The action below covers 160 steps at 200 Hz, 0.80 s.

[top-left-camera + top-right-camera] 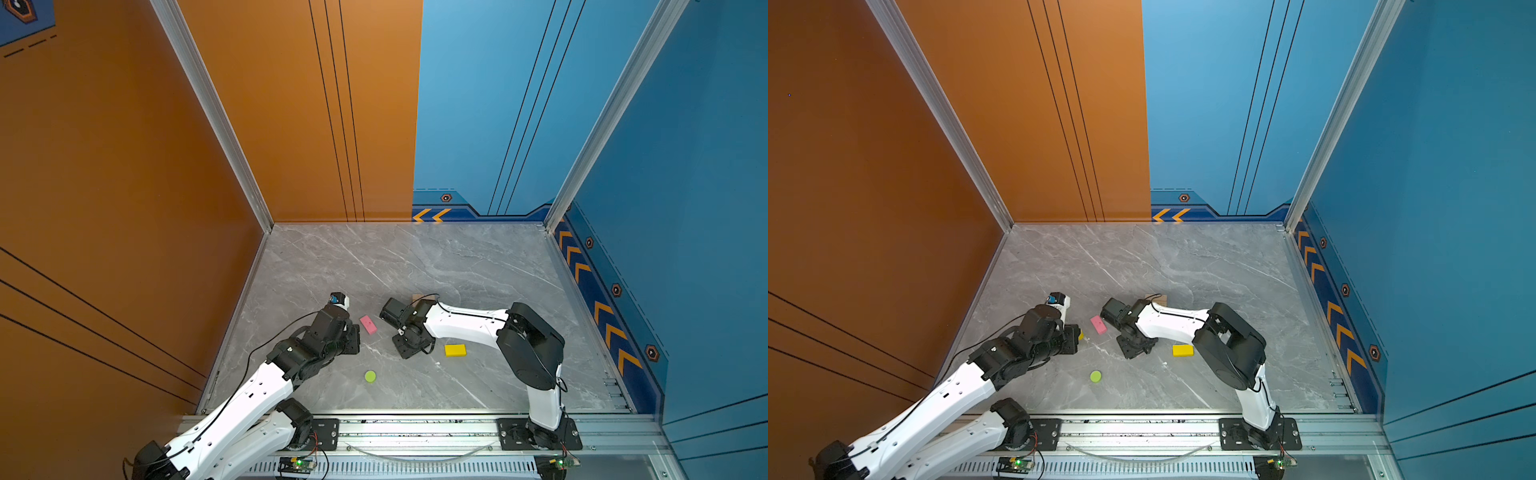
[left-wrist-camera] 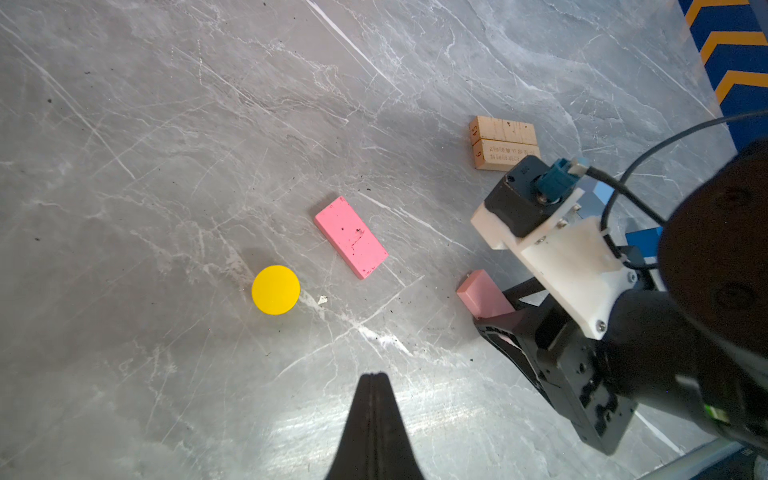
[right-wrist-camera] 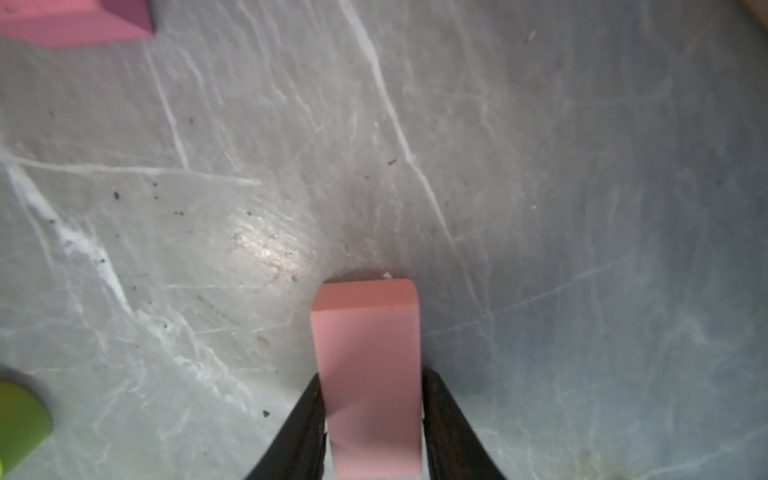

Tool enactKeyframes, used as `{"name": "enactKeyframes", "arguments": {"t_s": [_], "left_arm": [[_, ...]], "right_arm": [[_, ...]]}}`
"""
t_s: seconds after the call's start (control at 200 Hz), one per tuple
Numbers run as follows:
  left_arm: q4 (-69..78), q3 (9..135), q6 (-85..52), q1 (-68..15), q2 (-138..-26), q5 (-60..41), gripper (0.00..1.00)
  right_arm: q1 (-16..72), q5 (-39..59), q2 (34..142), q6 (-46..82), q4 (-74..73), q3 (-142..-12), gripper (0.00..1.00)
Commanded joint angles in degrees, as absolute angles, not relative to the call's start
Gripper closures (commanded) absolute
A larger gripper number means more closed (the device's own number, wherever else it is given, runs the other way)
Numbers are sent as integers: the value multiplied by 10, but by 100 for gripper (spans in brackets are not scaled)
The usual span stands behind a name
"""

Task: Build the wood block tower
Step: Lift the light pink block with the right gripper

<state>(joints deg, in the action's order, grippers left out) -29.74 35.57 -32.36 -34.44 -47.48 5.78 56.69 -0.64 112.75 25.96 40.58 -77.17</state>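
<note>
Your right claw (image 3: 372,376) is clamped on a smooth pink bar (image 3: 365,332), whose long axis lies along the marble table (image 3: 540,166). The two tan planks (image 2: 503,141), bare wood side by side, lie near it on the far side. Your left claw (image 2: 374,390), farther off, is pinched shut on nothing.

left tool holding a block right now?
No, in the left wrist view the left tool is shut tip to tip with nothing between, and the yellow cylinder lies apart from it.

Grey marble tabletop (image 1: 415,266): pink bar (image 1: 368,324), yellow brick (image 1: 455,350), lime-green cylinder (image 1: 370,376)
</note>
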Motion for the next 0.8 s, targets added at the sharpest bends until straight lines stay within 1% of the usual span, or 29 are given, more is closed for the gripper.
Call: {"name": "enactKeyframes", "arguments": {"t_s": [0.0, 0.06, 0.375, 0.631, 0.796], "left_arm": [[-290, 345, -317, -338, -475, 50, 95], [-290, 344, -317, -339, -474, 50, 96], [-287, 343, -316, -337, -473, 50, 95], [-267, 336, -316, -332, -478, 36, 95], [-254, 333, -314, -328, -489, 28, 95]], "right_arm": [[571, -1, 1133, 271, 399, -759, 72], [570, -4, 1130, 274, 401, -760, 74], [547, -32, 1094, 275, 445, -797, 73], [496, -54, 1077, 278, 470, -838, 72], [460, -59, 1094, 275, 477, -871, 72]]}}
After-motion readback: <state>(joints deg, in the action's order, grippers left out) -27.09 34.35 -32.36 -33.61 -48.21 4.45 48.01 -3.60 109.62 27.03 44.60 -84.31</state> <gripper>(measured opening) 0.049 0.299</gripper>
